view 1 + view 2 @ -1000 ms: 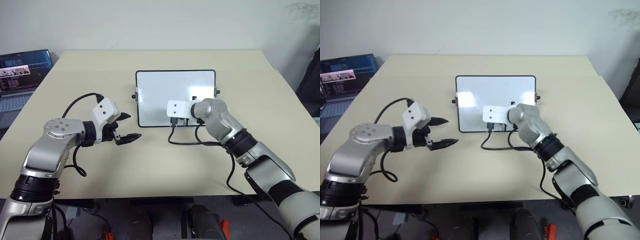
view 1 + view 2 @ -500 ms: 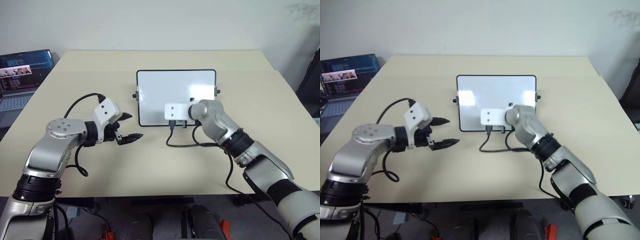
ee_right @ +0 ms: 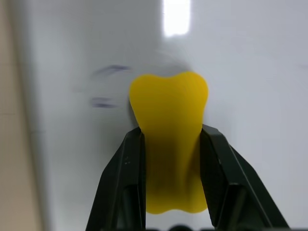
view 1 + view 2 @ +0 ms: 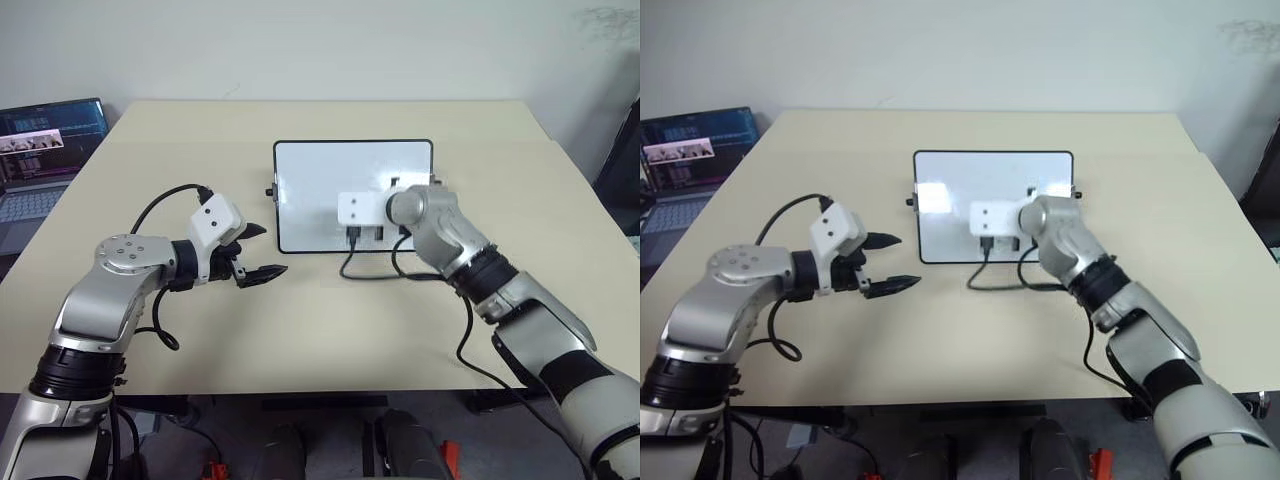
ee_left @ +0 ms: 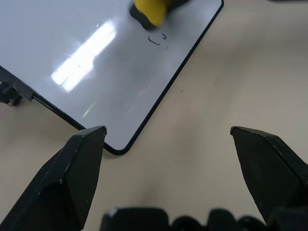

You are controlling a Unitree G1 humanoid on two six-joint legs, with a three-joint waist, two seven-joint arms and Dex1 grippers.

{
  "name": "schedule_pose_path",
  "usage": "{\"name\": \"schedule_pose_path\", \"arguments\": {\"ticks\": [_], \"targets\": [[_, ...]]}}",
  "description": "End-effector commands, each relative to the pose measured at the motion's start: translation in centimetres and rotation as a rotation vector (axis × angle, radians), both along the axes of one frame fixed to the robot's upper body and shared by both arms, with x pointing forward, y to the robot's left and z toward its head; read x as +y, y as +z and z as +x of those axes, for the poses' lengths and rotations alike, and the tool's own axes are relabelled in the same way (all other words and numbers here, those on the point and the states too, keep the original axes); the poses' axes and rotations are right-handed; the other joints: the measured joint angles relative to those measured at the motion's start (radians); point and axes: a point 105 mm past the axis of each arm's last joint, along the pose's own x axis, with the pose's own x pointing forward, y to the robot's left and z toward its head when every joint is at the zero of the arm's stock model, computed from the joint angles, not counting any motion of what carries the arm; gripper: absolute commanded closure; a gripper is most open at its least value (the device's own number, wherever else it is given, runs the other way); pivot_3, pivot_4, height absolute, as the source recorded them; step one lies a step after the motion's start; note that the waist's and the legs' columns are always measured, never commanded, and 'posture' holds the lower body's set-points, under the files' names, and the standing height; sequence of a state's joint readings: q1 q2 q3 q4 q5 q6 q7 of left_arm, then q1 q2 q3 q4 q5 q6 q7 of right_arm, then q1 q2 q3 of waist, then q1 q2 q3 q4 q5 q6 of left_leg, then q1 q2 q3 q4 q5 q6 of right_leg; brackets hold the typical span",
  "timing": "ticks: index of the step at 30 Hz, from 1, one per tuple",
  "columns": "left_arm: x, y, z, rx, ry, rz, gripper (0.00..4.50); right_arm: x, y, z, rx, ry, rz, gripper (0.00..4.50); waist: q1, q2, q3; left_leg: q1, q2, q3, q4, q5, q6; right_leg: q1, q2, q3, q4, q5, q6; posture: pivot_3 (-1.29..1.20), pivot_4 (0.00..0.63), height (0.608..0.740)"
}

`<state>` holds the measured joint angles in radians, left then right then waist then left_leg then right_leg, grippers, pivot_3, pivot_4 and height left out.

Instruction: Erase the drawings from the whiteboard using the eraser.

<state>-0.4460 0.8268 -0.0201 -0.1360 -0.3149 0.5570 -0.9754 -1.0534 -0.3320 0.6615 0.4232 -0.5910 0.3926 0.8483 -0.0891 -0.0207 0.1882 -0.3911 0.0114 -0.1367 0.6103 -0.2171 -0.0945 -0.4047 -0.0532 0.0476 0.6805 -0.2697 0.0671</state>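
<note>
The whiteboard lies flat at the table's middle, and most of its surface is bare white. My right gripper is shut on the yellow eraser, pressing it onto the board near the near edge. Beside the eraser are faint dark strokes of the drawings, which also show in the left wrist view as the drawings just on the near side of the eraser. My left gripper hovers open and empty over the table, off the board's near left corner.
A laptop stands open at the table's far left edge. A black cable loops from my right wrist onto the tan table just in front of the board.
My right wrist has rolled a little, with the eraser moving a little over the board, away from the near edge and to the right. The left arm has not moved.
</note>
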Motion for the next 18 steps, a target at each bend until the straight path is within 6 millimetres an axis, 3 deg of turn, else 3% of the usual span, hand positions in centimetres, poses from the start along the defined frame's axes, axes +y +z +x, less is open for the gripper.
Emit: {"name": "schedule_pose_path", "arguments": {"ticks": [1, 4, 9, 14, 18], "targets": [[-0.3, 1.1, -0.1, -0.043, -0.023, -0.001, 0.0, 0.0, -1.9, -1.3, 0.05, 0.047, -0.083, 3.36, 0.0, 0.0, 0.0, 0.0, 0.0, 0.0, 0.0, 0.0, 0.0, 0.0, 0.0, 0.0, 0.0, 0.0, 0.0, 0.0, 0.15, 0.74], [-0.3, 1.1, -0.1, -0.044, -0.021, -0.001, 0.0, -0.4, -2.0, -1.1, 0.04, 0.035, -0.096, 3.36, 0.001, 0.0, 0.0, 0.0, 0.0, 0.0, 0.0, 0.0, 0.0, 0.0, 0.0, 0.0, 0.0, 0.0, 0.0, 0.0, 0.15, 0.74], [-0.3, 1.1, -0.1, -0.044, -0.021, -0.002, 0.0, -1.4, -0.3, 0.5, -0.019, -0.032, -0.076, 3.36, 0.003, 0.0, 0.0, 0.0, 0.0, 0.0, 0.0, 0.0, 0.0, 0.0, 0.0, 0.0, 0.0, 0.0, 0.0, 0.0, 0.15, 0.74], [-0.4, 1.1, 0.0, -0.046, -0.024, -0.003, 0.0, -2.4, 3.9, 3.0, -0.173, -0.128, 0.008, 3.36, 0.003, 0.0, 0.0, 0.0, 0.0, 0.0, 0.001, 0.003, -0.001, 0.0, 0.0, 0.0, 0.0, 0.001, 0.001, 0.0, 0.15, 0.74], [-0.4, 1.2, 0.0, -0.047, -0.026, -0.002, 0.0, -2.8, 5.7, 4.0, -0.24, -0.156, 0.037, 3.36, 0.002, 0.0, 0.0, 0.0, 0.0, 0.0, 0.0, 0.003, -0.002, 0.0, 0.0, 0.0, 0.0, 0.002, 0.0, 0.0, 0.15, 0.74]]}}
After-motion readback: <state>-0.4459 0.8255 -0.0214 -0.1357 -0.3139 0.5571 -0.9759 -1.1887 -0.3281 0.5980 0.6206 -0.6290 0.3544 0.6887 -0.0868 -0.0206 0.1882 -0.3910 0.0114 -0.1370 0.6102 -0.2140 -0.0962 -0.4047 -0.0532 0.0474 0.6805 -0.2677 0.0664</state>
